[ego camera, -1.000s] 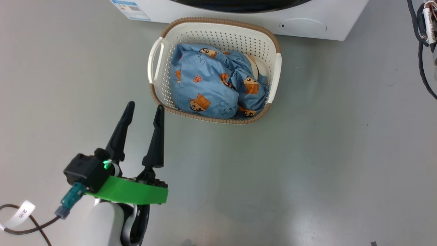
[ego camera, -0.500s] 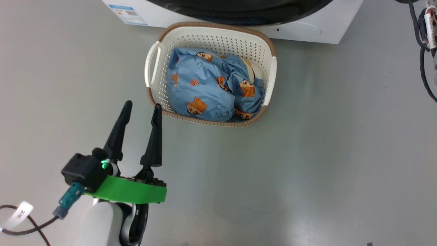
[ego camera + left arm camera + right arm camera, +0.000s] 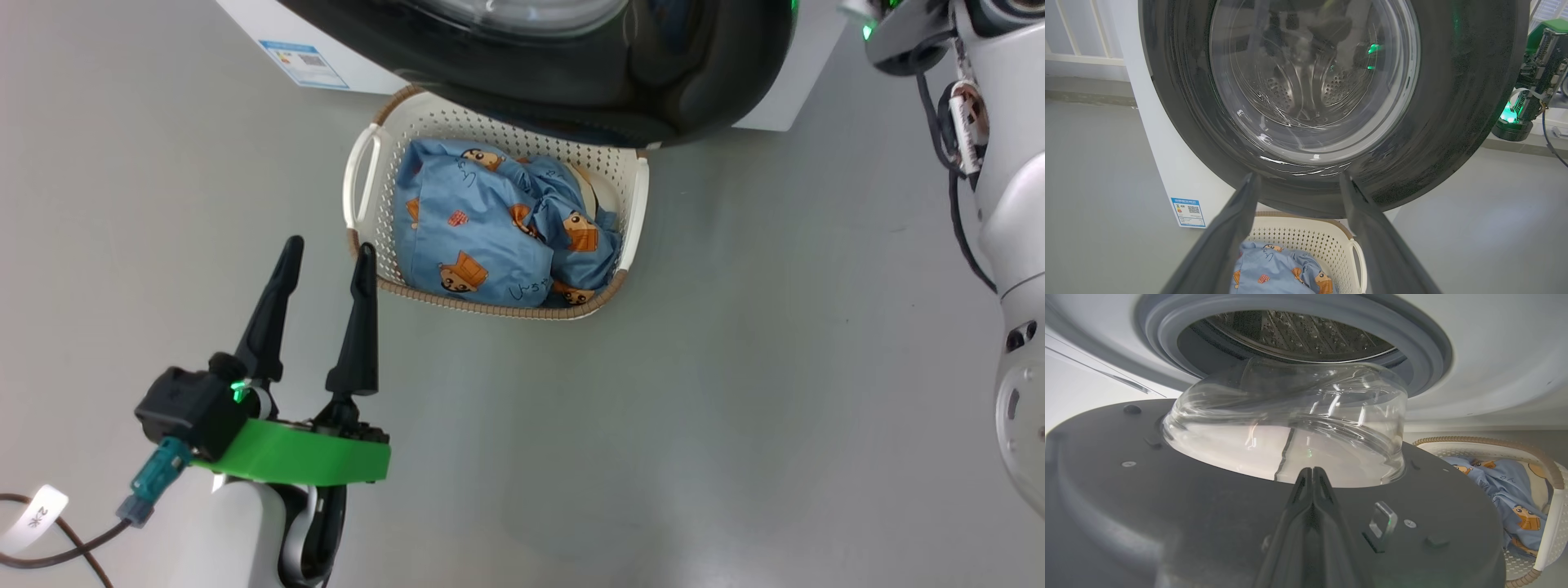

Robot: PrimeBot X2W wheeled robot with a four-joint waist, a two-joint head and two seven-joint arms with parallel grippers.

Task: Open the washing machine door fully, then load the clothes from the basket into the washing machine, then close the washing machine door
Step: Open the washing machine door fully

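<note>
The washing machine door [image 3: 571, 90], black-rimmed with a glass bowl [image 3: 1290, 420], stands swung out over the back of the basket [image 3: 359, 175]. The clothes [image 3: 482, 229], blue with orange figures, lie bunched in the basket. My left gripper [image 3: 326, 249] is open and empty, just left of the basket's front corner; in the left wrist view the left gripper [image 3: 1298, 177] points at the door's outer face [image 3: 1453, 102]. My right gripper [image 3: 1312, 469] is shut on nothing, its tips by the base of the glass bowl on the door's inner face [image 3: 1167, 506]. Behind are the grey gasket [image 3: 1412, 347] and the steel drum [image 3: 1298, 330].
The washing machine's white body [image 3: 1167, 163] carries a blue sticker [image 3: 302, 61] low on its front. My right arm [image 3: 1012, 204] with its cables runs down the right edge of the head view. Grey floor [image 3: 735, 408] surrounds the basket. A white railing [image 3: 1081, 41] stands beyond the machine.
The door has swung out and now overhangs the basket's back edge. The head view has shifted and my right arm has come into it. The left gripper stays open, hardly moved.
</note>
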